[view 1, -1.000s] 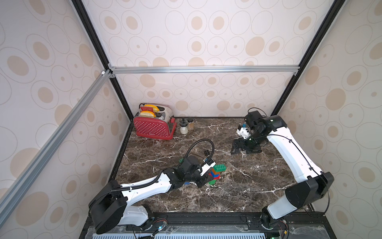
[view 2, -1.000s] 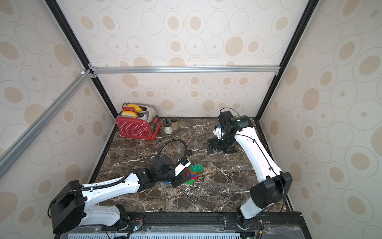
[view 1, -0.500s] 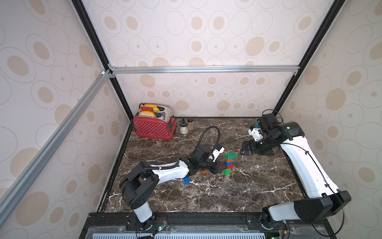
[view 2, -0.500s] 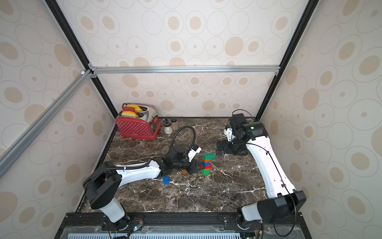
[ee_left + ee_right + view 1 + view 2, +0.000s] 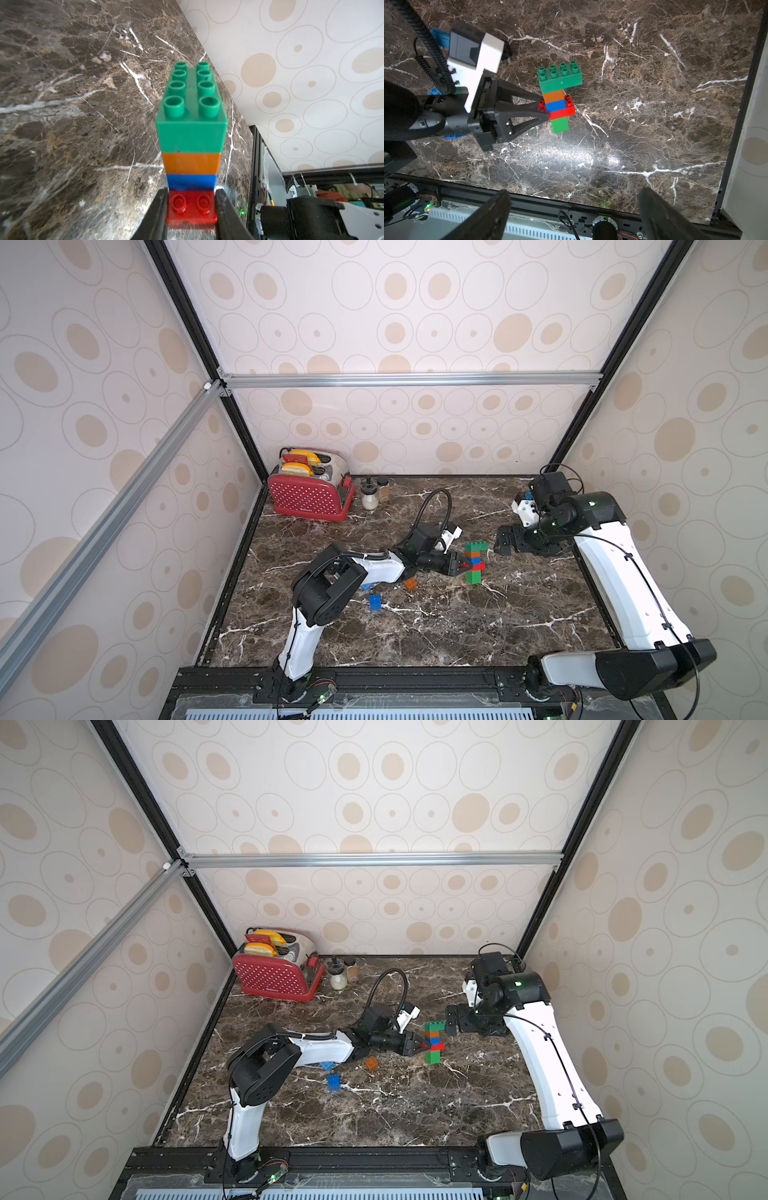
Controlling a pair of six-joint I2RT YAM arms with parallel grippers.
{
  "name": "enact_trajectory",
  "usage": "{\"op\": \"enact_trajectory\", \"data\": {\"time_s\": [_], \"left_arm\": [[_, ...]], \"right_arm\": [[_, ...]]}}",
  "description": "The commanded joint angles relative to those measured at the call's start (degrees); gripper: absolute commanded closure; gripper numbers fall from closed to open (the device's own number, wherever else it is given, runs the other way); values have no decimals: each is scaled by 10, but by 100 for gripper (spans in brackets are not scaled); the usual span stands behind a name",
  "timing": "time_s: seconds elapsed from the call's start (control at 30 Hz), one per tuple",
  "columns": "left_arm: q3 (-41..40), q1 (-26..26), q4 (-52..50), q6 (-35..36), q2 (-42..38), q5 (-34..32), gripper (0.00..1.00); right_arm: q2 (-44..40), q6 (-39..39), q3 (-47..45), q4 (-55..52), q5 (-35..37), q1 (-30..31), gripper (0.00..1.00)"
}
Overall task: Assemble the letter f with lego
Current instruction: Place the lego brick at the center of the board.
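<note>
Moved rightward in the past second, beyond the loose blue brick and orange brick, my left gripper pinches the red brick of the upright lego tower near the middle of the table. Just beside it, my right gripper hangs wide open, empty.

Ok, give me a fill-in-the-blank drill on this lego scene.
The left tool grips the ___ brick of the stack. The stack's top brick is ___. The right tool is ___, holding nothing. Directly under the stack's orange brick sits a ___ one.
Missing words: red; green; open; blue.
</note>
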Motion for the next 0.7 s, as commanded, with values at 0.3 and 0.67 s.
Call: {"op": "enact_trajectory", "data": {"time_s": [0.3,0.67], "left_arm": [[58,5,51,-56,55,20,71],[66,6,68,-83,87,18,70]], "right_arm": [[14,-2,-48,25,-20,-1,0],[4,2,-119,52,-19,-2,0]]}}
